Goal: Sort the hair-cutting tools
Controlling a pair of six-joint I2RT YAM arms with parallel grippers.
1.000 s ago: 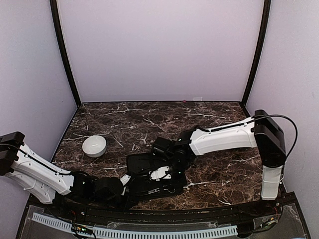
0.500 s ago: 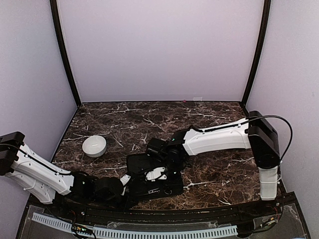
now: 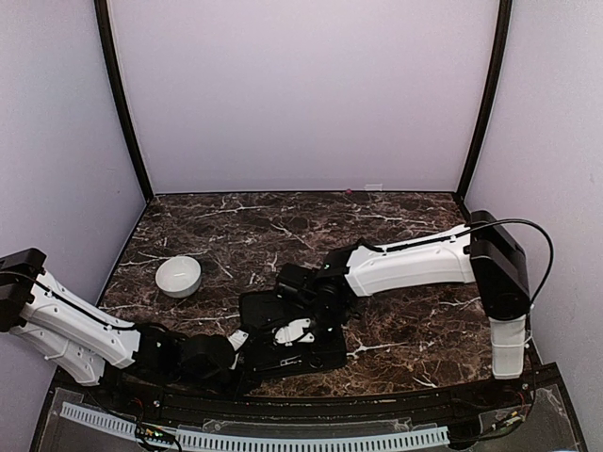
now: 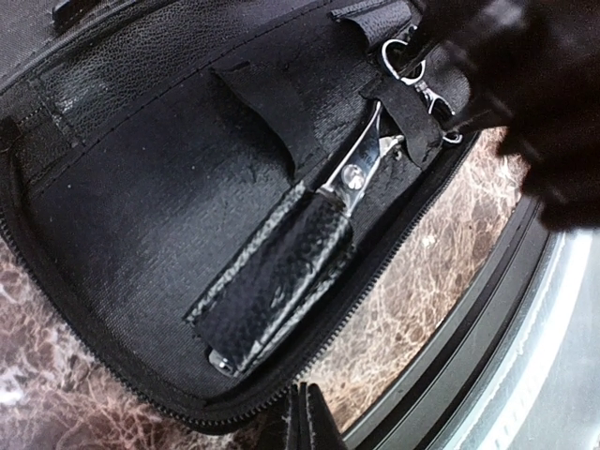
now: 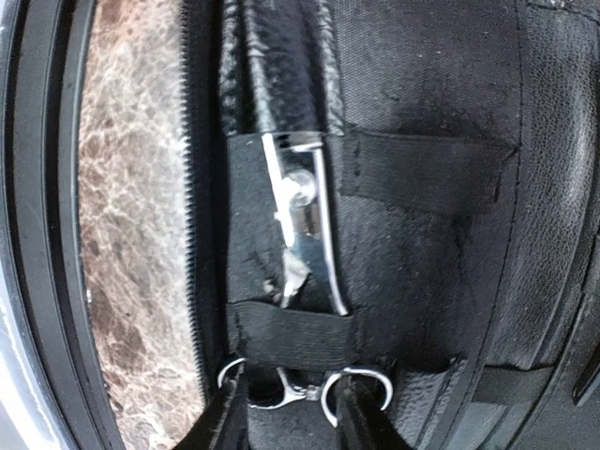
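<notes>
Top external alone shows the white bowl (image 3: 178,276); wrist views show strapped scissors (image 5: 305,225).

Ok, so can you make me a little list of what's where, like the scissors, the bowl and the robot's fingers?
scissors: silver, tucked under straps inside the case
case: black, open, lying on the marble table
bowl: white, left of the case
right fingers: open, one each side of the ring handles, not squeezing
left fingers: shut, holding nothing, by the case's zip edge
</notes>
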